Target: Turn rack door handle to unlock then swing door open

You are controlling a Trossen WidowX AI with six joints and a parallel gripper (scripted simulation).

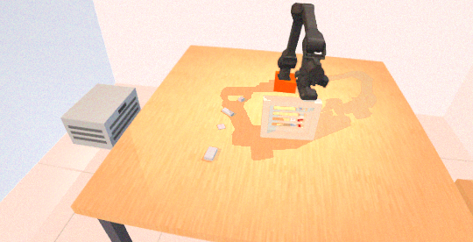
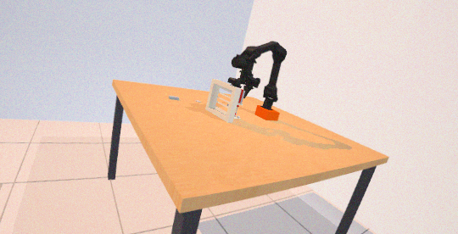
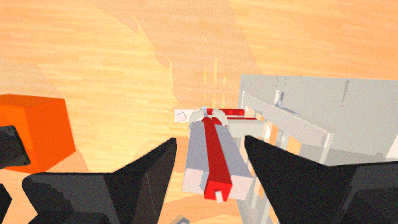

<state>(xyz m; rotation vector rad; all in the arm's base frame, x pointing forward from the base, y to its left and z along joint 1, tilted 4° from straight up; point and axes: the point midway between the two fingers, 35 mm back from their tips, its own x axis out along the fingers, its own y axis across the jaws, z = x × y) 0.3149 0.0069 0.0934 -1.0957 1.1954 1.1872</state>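
Reader: What are the principal parts, by size?

Author: The wooden table (image 1: 350, 173) (image 2: 254, 158) (image 3: 100, 65) is largest. The black arm (image 1: 313, 28) (image 2: 277, 52) arches above it. A grey vented cabinet (image 1: 98, 111) appears beyond the table's edge in the top view. The pale rack frame (image 1: 264, 120) (image 2: 232, 108) (image 3: 310, 90) stands upright on the tabletop, near the orange block (image 1: 285, 85) (image 2: 267, 113) (image 3: 45, 132) at the arm's foot.

Reader: And the gripper?

Author: The gripper (image 1: 308, 94) (image 2: 246, 95) (image 3: 210, 141) is fairly wide, holding nothing; its fingers lie either side of the grey handle with a red stripe (image 2: 241, 97) (image 3: 215, 160), a gap showing on each side. The handle is upright, beside the frame. The door's exact angle cannot be told.

Reader: The smallest items?

Author: A pale flat block (image 1: 210, 153) (image 2: 174, 98) and smaller pale pieces (image 1: 228, 111) lie apart from the frame.
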